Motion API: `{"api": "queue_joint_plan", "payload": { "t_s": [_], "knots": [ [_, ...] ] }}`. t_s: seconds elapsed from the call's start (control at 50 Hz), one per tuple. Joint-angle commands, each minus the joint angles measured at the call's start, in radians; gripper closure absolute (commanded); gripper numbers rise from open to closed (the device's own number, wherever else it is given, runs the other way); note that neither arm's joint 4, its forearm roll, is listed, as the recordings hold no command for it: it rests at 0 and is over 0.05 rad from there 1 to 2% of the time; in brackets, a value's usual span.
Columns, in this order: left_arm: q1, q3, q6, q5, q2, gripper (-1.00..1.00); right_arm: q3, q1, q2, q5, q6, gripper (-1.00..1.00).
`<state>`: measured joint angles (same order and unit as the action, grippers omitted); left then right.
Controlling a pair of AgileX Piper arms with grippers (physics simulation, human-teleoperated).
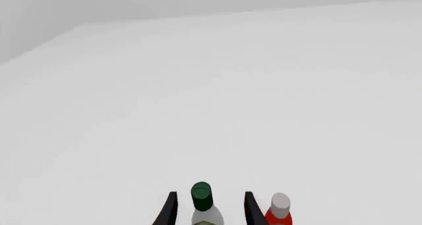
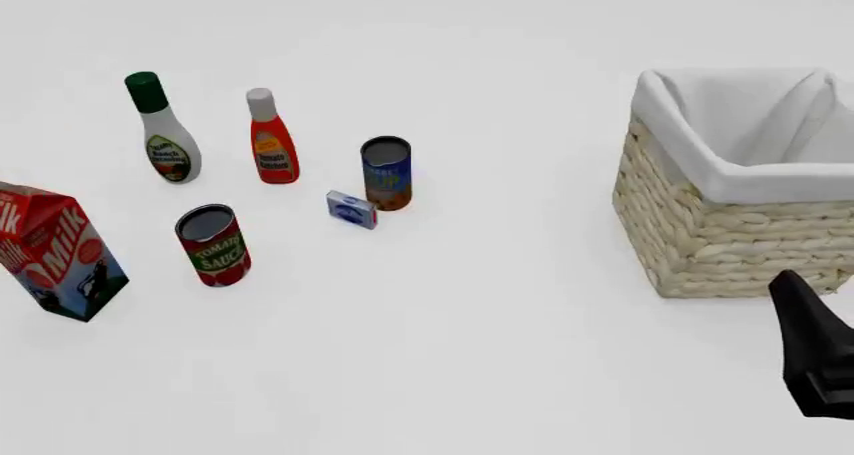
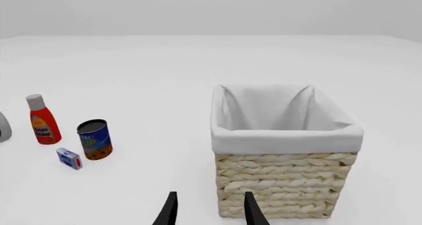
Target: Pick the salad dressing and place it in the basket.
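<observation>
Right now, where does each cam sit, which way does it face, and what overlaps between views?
Front: fixed above and behind the arms, looking forward and down at the table; shows the salad dressing, basket, and part of the right arm at the lower edge.
Left wrist: behind the left gripper, looking along its open fingers at the salad dressing's cap, red bottle beside.
Right wrist: behind the right gripper, open, facing the basket.
Shared: red bottle in all three; basket in front and right wrist.
</observation>
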<state>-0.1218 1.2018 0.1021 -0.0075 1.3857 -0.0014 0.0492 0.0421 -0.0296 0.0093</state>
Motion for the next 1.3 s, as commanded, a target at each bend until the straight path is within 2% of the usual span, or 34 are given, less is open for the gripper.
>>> {"api": "queue_joint_plan", "payload": {
  "t_s": [0.02, 0.2, 0.48, 0.72, 1.3],
  "knots": [
    [-0.029, 0.182, 0.007, 0.056, 0.192, -1.00, 0.001, 0.006, 0.007, -0.007, 0.005, -1.00],
    [-0.037, 0.295, -0.023, 0.103, 0.309, -1.00, 0.001, 0.008, 0.009, -0.006, 0.009, -1.00],
    [-0.043, 0.409, -0.042, 0.146, 0.452, -1.00, 0.001, 0.011, 0.023, -0.016, 0.014, -1.00],
    [-0.054, 0.441, -0.066, 0.151, 0.527, -1.00, 0.000, 0.013, 0.048, -0.039, 0.013, -1.00],
    [-0.055, 0.419, -0.088, 0.124, 0.599, -1.00, 0.001, 0.018, 0.037, -0.021, 0.014, -1.00]
  ]
}}
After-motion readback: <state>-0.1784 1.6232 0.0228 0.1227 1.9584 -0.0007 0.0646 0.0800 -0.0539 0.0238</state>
